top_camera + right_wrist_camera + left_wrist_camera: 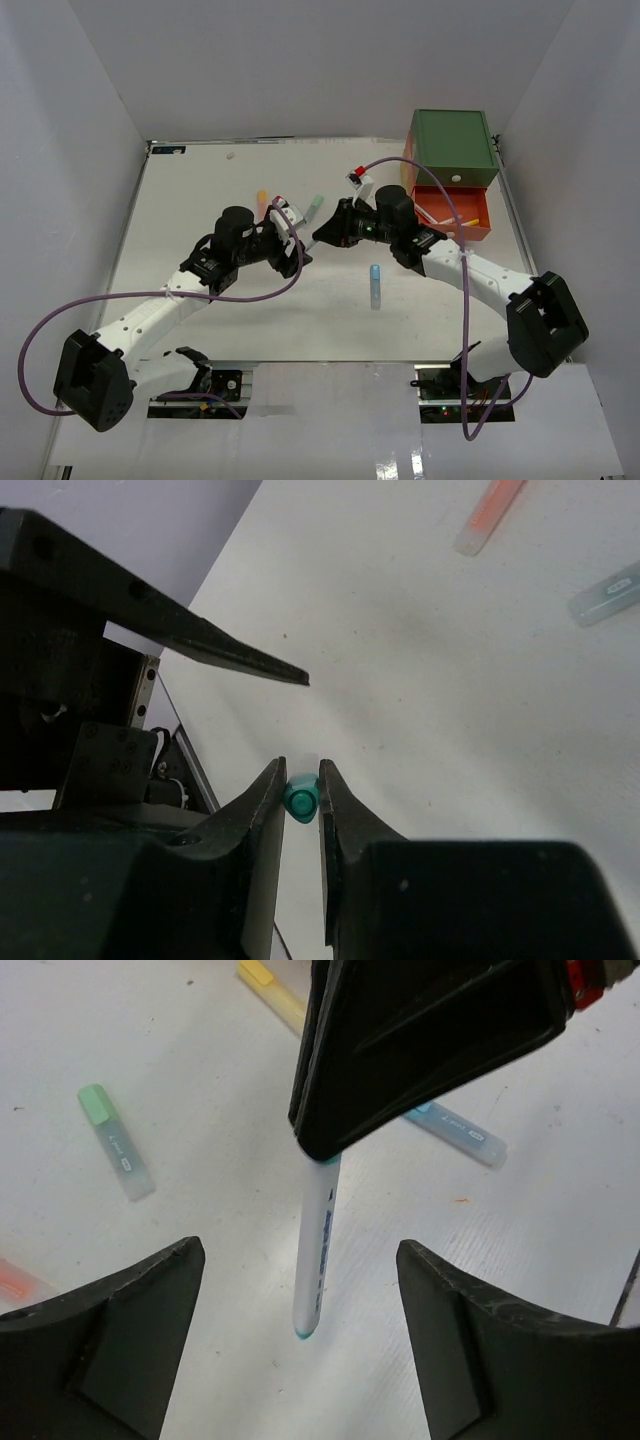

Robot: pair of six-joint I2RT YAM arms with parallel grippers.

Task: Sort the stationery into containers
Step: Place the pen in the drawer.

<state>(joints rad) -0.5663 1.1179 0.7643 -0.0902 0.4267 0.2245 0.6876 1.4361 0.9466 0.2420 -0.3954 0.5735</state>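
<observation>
White table [200, 200]: orange drawer [452, 233] open w/ pens [428, 213], green drawer [452, 145] atop.

The left claw [300, 1250] has fingers [110, 1330] of matt black, faintly grainy plastic; the right claw [300, 780] looks the same. The teal-tipped pen [318, 1260] has a smooth, slightly glossy white plastic barrel. The green-capped highlighter [117, 1142], upper left in the left wrist view, is frosted translucent plastic. The bench [200, 1040] is white, matt, lightly speckled and scuffed
</observation>
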